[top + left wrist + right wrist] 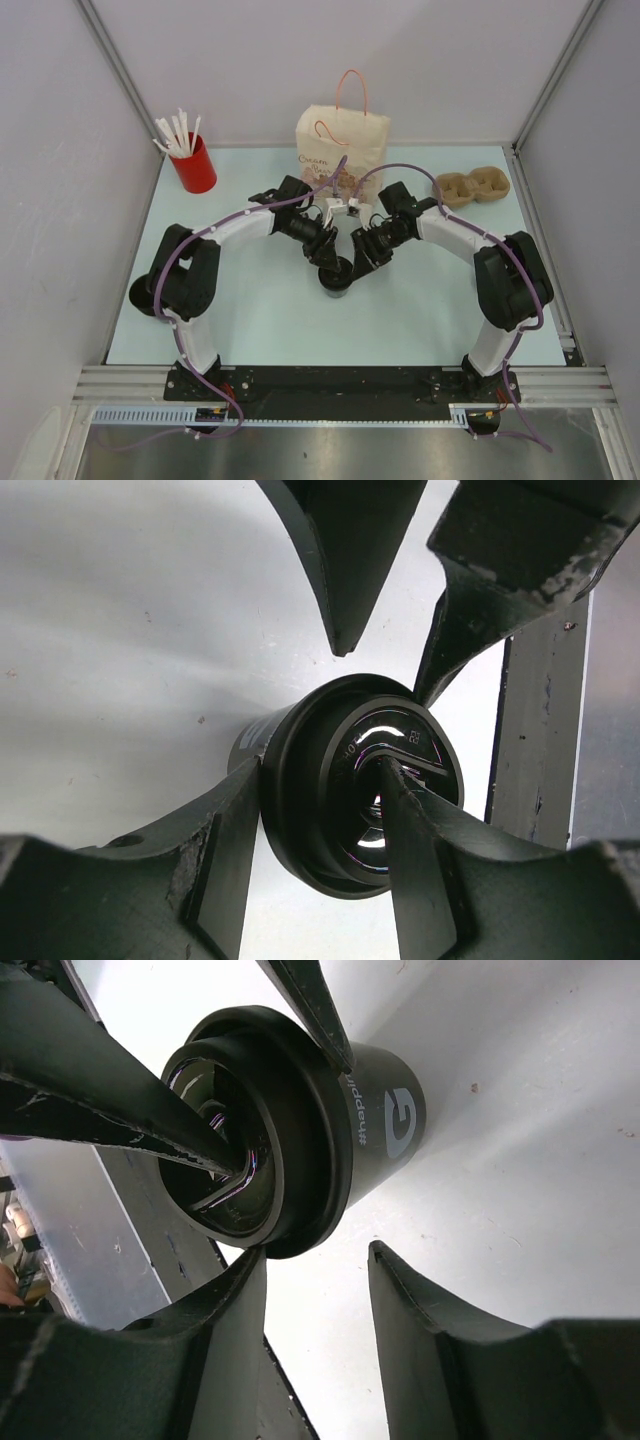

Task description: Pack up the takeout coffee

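The takeout coffee [335, 281], a dark grey cup with white print [385, 1120], stands on the table in front of the paper bag [342, 148]. A wider black lid [300, 810] sits on its top. My left gripper [326, 256] [320, 820] is shut on the lid's rim, with one finger [215, 850] outside and the other [420, 840] in the lid's recess. My right gripper [358, 262] [315, 1260] is open and empty, its fingers [225, 1350] at the lid's edge on the cup's right side.
A red cup of white straws [193, 160] stands at the back left. A brown cardboard cup carrier [472, 186] lies at the back right. A dark round piece [140, 294] shows at the left table edge, partly behind my left arm.
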{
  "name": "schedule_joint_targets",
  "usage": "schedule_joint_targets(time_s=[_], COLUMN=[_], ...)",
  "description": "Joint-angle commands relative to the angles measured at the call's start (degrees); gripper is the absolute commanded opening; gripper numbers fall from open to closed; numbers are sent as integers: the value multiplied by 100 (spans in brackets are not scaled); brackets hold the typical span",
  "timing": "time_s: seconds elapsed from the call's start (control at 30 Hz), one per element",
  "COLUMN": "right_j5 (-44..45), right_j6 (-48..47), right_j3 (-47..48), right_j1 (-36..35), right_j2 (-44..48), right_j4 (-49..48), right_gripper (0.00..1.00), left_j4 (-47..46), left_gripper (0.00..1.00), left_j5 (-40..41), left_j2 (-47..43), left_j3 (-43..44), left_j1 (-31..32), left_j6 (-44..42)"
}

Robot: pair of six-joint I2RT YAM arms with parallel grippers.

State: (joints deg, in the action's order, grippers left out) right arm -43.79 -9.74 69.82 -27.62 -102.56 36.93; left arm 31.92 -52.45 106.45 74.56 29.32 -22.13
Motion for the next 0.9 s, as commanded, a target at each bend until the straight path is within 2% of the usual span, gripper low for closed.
schedule_joint_targets(time_s=[0.0,0.6,0.87], right_j5=[2911,2991,1383], right_j6=[-476,-485,-766], right_j3=[-355,-215,57], right_j1=[-192,-271,-86], right_j2=[-835,-1197,-160], right_j4=[-784,-669,-530], right_gripper=[46,43,52], left_j4=[183,95,121], left_gripper=[53,52,51], left_j5=[1500,1878,1799], left_j2=[376,236,376], left_j3=[-407,-812,-637], left_j1=[65,47,-102], left_j6=[-643,-731,-679])
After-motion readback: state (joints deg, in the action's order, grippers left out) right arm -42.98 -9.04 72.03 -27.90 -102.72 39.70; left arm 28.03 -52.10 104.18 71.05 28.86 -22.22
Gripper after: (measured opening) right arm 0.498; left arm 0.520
